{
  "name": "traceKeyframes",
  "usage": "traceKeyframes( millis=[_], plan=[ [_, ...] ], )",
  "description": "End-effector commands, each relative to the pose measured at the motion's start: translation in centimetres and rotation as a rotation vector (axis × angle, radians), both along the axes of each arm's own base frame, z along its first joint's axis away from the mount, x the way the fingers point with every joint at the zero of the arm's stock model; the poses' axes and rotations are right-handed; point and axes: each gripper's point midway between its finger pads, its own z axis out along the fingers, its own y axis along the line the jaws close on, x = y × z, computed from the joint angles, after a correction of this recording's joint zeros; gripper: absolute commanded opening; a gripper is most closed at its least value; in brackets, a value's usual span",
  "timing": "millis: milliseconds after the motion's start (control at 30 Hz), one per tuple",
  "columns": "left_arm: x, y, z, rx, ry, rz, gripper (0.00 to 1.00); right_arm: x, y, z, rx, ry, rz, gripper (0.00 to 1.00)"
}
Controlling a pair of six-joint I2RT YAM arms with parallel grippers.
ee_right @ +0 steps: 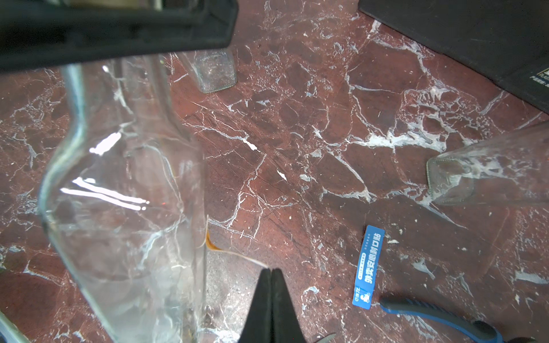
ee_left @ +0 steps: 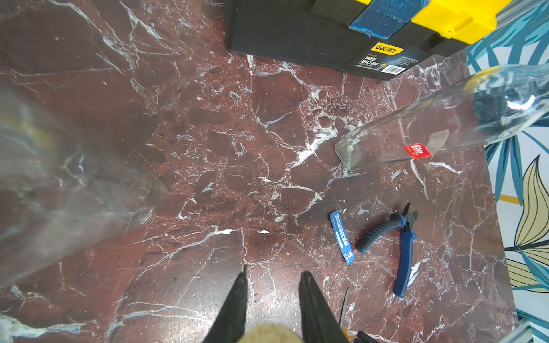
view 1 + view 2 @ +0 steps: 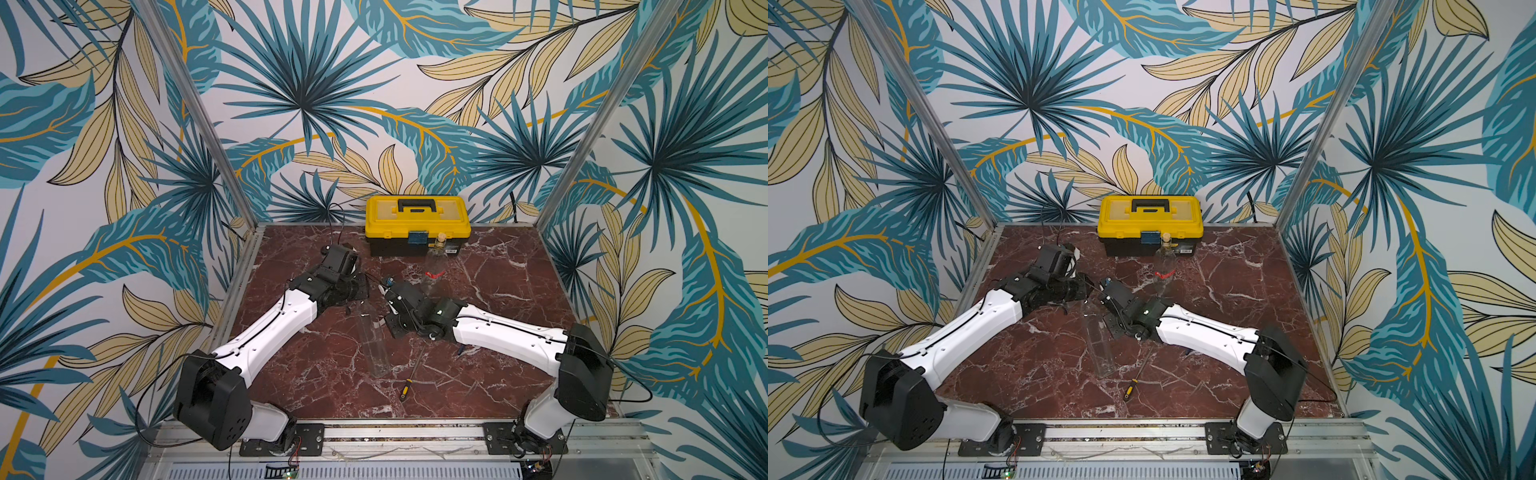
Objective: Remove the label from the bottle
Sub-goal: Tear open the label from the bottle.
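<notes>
- marble table (image 3: 519, 353): dark red with white veins, carries all items below.
- toolbox (image 3: 417, 220): yellow lid, black body, lid down, at the middle of the back edge.
- bottle (image 3: 372, 345): clear glass, near the table's centre between the two wrists, seen close in the right wrist view (image 1: 124, 193).
- second bottle (image 3: 434, 266): clear, corked, standing just in front of the toolbox, with a red scrap (image 2: 417, 151) on its side.
- left gripper (image 2: 274, 271): clamped on the bottle's neck, with a beige stopper (image 2: 270, 334) between its fingers.
- right gripper (image 1: 271, 270): tips pressed together just beside the bottle's wall, pinching the free end of the label.
- pliers (image 2: 401, 246): blue handles, lying flat on the marble.
- screwdriver (image 3: 405, 390): yellow and black handle, lying near the front, close to the bottle's base.
- blue sticker (image 2: 341, 237): flat on the marble, just beside the pliers.
- label (image 1: 228, 252): thin amber-edged strip, one end on the bottle's side, curling off to the right gripper's tips.
</notes>
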Motion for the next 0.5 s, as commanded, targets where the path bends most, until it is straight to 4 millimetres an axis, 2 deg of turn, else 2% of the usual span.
traceKeyframes(
  millis=[0, 467],
  plan=[
    [-0.1, 0.1, 1.0, 0.007, -0.054, -0.013, 0.00, -0.1, -0.6, 0.1, 0.004, -0.007, -0.012, 0.00],
    [-0.5, 0.1, 2.1, -0.012, -0.102, -0.035, 0.00, 0.0, -0.8, -0.4, -0.002, 0.001, -0.028, 0.00]
  ],
)
